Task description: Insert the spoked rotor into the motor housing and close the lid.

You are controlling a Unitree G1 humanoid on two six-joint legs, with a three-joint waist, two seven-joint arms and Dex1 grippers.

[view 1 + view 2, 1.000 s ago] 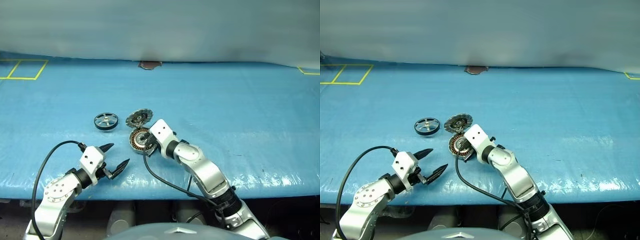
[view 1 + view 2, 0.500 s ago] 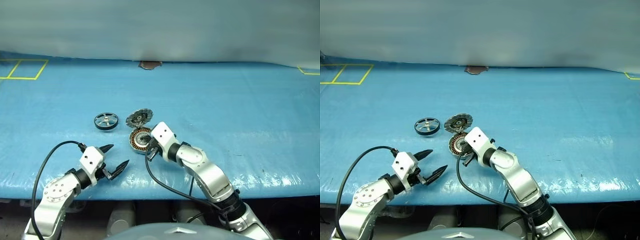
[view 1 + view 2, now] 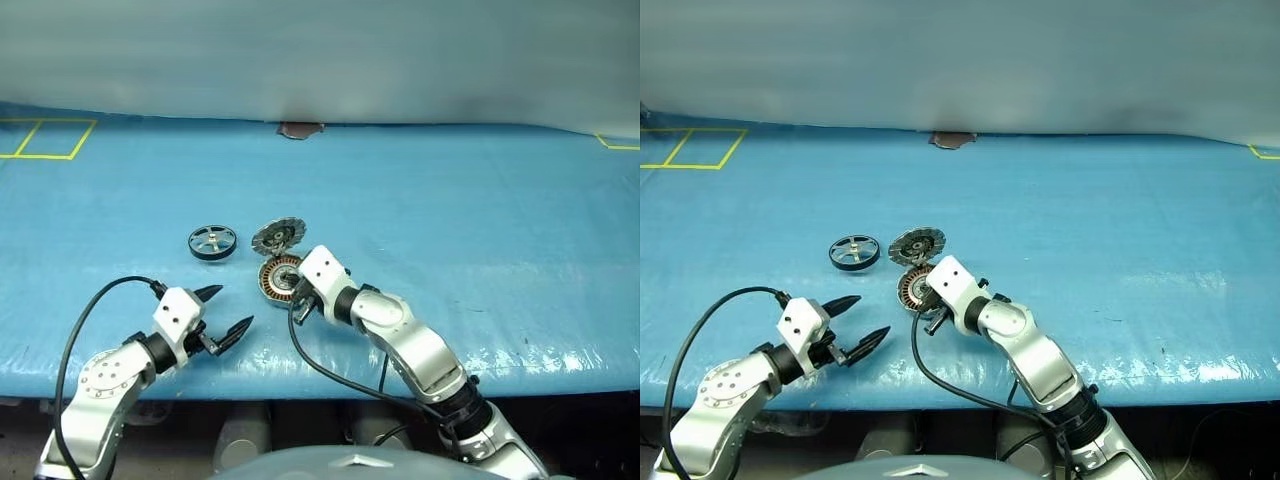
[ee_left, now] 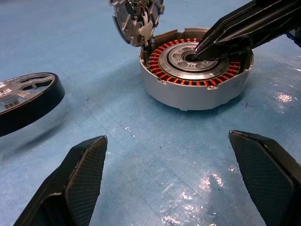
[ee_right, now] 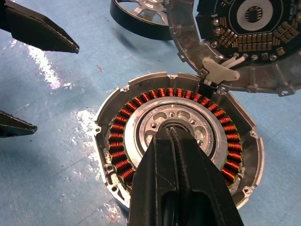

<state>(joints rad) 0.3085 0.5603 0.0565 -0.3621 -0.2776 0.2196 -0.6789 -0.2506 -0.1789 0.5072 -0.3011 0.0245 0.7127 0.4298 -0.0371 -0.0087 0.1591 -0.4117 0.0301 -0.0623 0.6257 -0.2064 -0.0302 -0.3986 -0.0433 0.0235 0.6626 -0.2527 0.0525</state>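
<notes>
Rotor (image 3: 212,242) lay flat on the blue table (image 3: 480,220) left of the housing (image 5: 178,155), looked stiff, slick-rimmed, best pinched across the black rim, left gripper (image 3: 228,314) spread wide nearby, right gripper (image 5: 171,134) pressed shut on the housing's centre, lid (image 3: 278,236) up

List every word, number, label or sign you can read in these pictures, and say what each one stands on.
No text can be read with certainty.
Motor housing: small marks stamped on its rim near the hinge, too small to read.
Spoked rotor: a small pale patch on a spoke, blurred, not readable.
Lid: its inner face carries small components, with no legible print.
Blue table cover: yellow tape outlines at the far corners, no lettering.
</notes>
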